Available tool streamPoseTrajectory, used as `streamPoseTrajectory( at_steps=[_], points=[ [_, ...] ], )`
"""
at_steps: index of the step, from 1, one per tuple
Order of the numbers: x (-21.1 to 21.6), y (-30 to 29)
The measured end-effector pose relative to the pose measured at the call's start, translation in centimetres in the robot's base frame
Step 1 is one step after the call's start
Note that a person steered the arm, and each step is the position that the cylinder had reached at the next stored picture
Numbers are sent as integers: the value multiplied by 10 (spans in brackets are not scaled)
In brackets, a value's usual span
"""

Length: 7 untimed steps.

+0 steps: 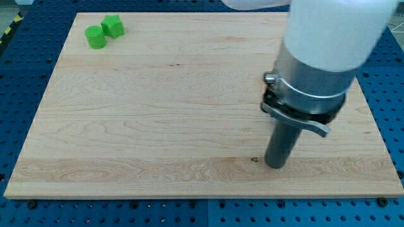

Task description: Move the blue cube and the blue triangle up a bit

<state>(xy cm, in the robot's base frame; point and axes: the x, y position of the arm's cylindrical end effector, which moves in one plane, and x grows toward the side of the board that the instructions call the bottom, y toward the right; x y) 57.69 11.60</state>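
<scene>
Here, my tip [276,165] on bare board [158,113], touching nothing.

Our dark grey rod [281,142] under a silver collar [310,79] and white arm [334,28], our pale wooden board [158,113] streaked with light brown grain, two bright green blocks [105,32], a blue table [25,75] dotted with holes

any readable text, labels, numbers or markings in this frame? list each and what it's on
None: no text, label, brand, number or sign can be read anywhere in the camera view.
The wooden board, the two green blocks at its top left and the arm above my tip carry no print.
The yellow-and-black striped strip at the view's left edge is a pattern only, with no characters.
</scene>
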Motion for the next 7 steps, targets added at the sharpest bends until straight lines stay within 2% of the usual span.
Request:
streamPoseTrajectory(
  at_steps=[2, 7],
  points=[
    [-14, 42],
    [-40, 26]
  ],
)
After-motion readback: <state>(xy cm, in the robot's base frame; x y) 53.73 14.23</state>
